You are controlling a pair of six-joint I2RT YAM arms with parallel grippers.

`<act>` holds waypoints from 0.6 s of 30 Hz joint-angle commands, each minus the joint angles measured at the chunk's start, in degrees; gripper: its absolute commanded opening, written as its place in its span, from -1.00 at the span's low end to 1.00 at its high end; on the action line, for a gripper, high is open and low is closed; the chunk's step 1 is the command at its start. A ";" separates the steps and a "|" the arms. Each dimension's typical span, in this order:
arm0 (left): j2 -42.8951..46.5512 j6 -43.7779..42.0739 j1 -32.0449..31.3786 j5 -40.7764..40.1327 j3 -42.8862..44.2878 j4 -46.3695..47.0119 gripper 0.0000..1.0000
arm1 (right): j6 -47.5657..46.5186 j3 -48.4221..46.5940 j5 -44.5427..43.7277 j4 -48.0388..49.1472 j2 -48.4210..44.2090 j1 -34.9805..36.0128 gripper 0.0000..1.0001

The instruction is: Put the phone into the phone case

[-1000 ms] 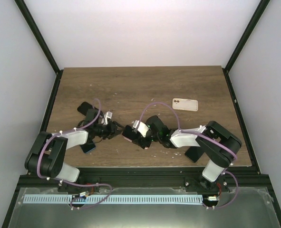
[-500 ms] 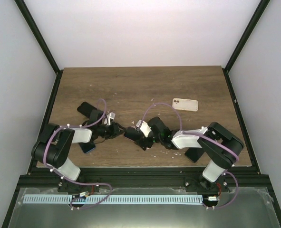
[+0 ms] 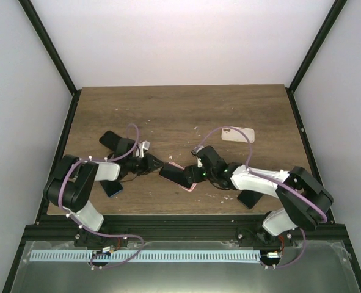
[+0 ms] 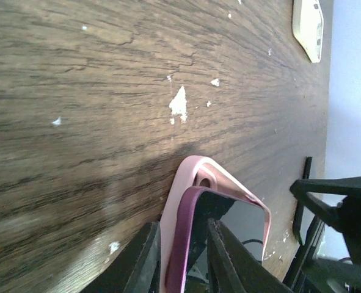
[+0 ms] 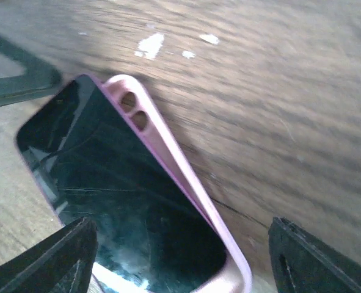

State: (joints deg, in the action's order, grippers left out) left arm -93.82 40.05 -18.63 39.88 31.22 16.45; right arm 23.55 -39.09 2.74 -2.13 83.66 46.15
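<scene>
A dark-screened phone [image 3: 175, 174] with a purple rim lies partly inside a pink case [image 3: 189, 186] at mid-table. In the left wrist view my left gripper [image 4: 183, 235] is shut on one end of both. The phone's purple edge [image 4: 186, 232] stands off the pink case wall [image 4: 229, 180] there. It also shows in the top view, where the left gripper [image 3: 156, 163] is at the phone's left end. My right gripper [image 3: 195, 173] is open. Its fingers [image 5: 64, 256] straddle the phone's [image 5: 119, 195] other end without touching. The case edge [image 5: 180, 171] runs along the screen.
A cream phone case [image 3: 237, 134] lies back right, also in the left wrist view [image 4: 308, 27]. A black phone [image 3: 110, 139] and a blue object [image 3: 113, 189] lie near the left arm. A black object [image 3: 248, 198] lies by the right arm.
My left gripper has reached right and closed on the phone and case. My right gripper has stayed open and drawn back to the right. The phone now lies lower and flatter.
</scene>
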 commanded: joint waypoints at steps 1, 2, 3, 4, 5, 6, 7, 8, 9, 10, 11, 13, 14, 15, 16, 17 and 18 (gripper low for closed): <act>-1.41 -1.39 -0.85 0.07 1.83 1.30 -0.56 | 13.29 2.21 -0.75 -4.56 -1.65 -1.65 0.48; -1.71 -1.32 -1.06 0.40 2.09 1.49 -0.59 | 14.30 2.75 -0.73 -4.24 -1.65 -1.80 0.43; -2.02 -1.10 -1.12 0.72 2.19 1.79 -0.60 | 15.23 3.15 -0.60 -4.13 -1.66 -1.96 0.39; -2.06 -0.87 -1.25 0.88 2.32 1.97 -0.61 | 16.16 3.42 -0.41 -4.42 -1.55 -2.12 0.34; -1.88 -0.56 -1.38 0.78 2.42 2.11 -0.60 | 17.74 3.62 -0.22 -4.71 -1.59 -2.24 0.29; -1.63 -0.37 -1.48 0.73 2.43 2.41 -0.60 | 19.79 3.97 0.70 -4.41 -1.60 -2.29 0.25; -1.24 -0.31 -1.56 0.71 2.40 2.51 -0.58 | 20.91 4.40 1.77 -3.61 -1.64 -2.27 0.22; -0.67 -0.50 -1.59 0.44 2.57 2.00 -0.54 | 22.44 4.82 2.26 -3.02 -1.47 -2.29 0.20; 0.05 -1.03 -1.55 -0.37 2.94 0.72 -0.49 | 24.08 5.29 2.57 -2.82 -1.29 -2.25 0.17; 0.86 -1.71 -1.58 -1.63 3.25 -1.07 -0.42 | 25.74 5.26 3.24 -2.75 -0.97 -2.24 0.17; 1.76 -2.59 -1.58 -3.08 3.54 -2.99 -0.38 | 26.82 5.35 4.17 -2.45 -0.69 -2.29 0.18; 3.40 -4.48 -1.56 -6.36 3.95 -6.98 -0.33 | 28.37 5.96 7.12 -0.12 0.13 -2.21 0.18; 4.03 -5.43 -1.58 -8.07 4.12 -9.16 -0.32 | 28.73 6.12 8.15 0.98 0.83 -2.21 0.18; 4.48 -6.28 -1.58 -9.63 4.28 -11.32 -0.31 | 28.89 5.90 8.37 1.31 1.57 -2.21 0.17; 4.85 -7.07 -1.58 -11.05 4.48 -13.74 -0.31 | 28.73 5.51 8.23 1.21 2.32 -2.21 0.15; 5.25 -7.57 -1.57 -11.77 4.54 -15.24 -0.31 | 28.37 5.18 8.01 1.36 3.03 -2.21 0.10; 5.68 -7.85 -1.58 -12.07 4.38 -16.31 -0.32 | 27.79 5.01 7.72 1.59 3.51 -2.23 0.04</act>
State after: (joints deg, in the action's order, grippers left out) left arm -90.11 36.38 -19.99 33.26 34.74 8.34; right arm 49.06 -33.78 8.78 -1.61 84.14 44.12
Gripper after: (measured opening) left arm 0.345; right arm 0.561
